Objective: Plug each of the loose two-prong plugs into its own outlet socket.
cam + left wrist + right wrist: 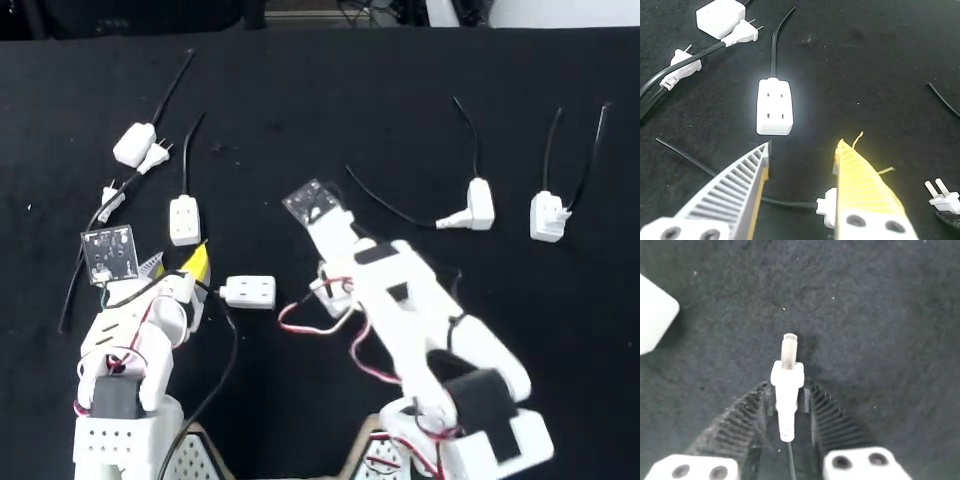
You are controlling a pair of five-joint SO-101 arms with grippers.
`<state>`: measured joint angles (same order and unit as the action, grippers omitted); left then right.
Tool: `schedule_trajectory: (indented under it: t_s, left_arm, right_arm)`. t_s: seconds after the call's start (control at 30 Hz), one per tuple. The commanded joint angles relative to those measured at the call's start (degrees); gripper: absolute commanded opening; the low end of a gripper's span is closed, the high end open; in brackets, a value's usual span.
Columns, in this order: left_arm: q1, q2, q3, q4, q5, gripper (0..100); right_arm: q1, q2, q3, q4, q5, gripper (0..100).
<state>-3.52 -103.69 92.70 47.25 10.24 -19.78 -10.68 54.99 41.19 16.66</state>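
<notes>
My left gripper [802, 147] stands open just short of a white two-socket outlet [774, 106], with nothing between its grey and yellow fingers [855, 180]. From above, that outlet [184, 220] lies right in front of the left gripper [176, 263]. A second outlet [250, 291] lies between the two arms. My right gripper [788, 400] is shut on a white two-prong plug [787, 382], prongs pointing away, low over the black mat. The same plug [941, 196] shows beside the left arm. Two loose plugs [156, 156] [110, 200] lie at the far left.
A white adapter block [133, 143] sits next to the far-left plugs. Two more white plugs with black cords [478, 210] [547, 216] lie at the right. Black cords trail across the mat. A white block's corner [655, 320] is near the right gripper.
</notes>
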Motion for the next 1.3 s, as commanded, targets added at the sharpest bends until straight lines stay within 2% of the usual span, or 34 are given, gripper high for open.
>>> schedule_trajectory:
  t_s: [0.0,0.1,0.23,0.4,0.53,0.63,0.83,1.1,1.27]
  left_arm:
    - [-0.3,-0.1,-1.5,-0.3,-0.1,21]
    - [-0.2,-0.1,-1.2,-0.4,-0.1,21]
    - [0.0,-0.1,-1.4,-0.4,-0.1,21]
    - [0.1,-0.1,-1.6,-0.6,-0.1,21]
    - [0.0,-0.1,-1.9,-0.7,0.3,21]
    - [-0.3,-0.1,-3.4,-0.4,2.4,21]
    - [-0.3,-0.1,-4.3,-0.3,2.4,21]
    - [0.1,-0.1,-3.9,-0.4,2.4,21]
    - [0.1,-0.1,-3.9,-0.4,2.4,21]
  right_arm:
    - [-0.7,1.5,-3.6,1.2,0.6,0.9]
    - [-0.6,-1.3,-3.3,2.3,0.6,1.1]
    - [-1.6,-10.1,-4.0,9.3,0.6,1.0]
    - [-9.3,-22.1,-3.5,12.5,0.2,1.0]
    - [-18.8,-23.7,-2.9,8.8,0.1,1.0]
    - [-22.6,-21.8,-2.9,4.1,-2.3,1.0]
    - [-25.4,-16.4,-2.9,-3.6,-9.5,1.0]
    - [-26.0,-18.3,-0.4,-4.8,-9.9,1.0]
    - [-28.7,-23.3,6.5,-11.5,-9.8,1.0]
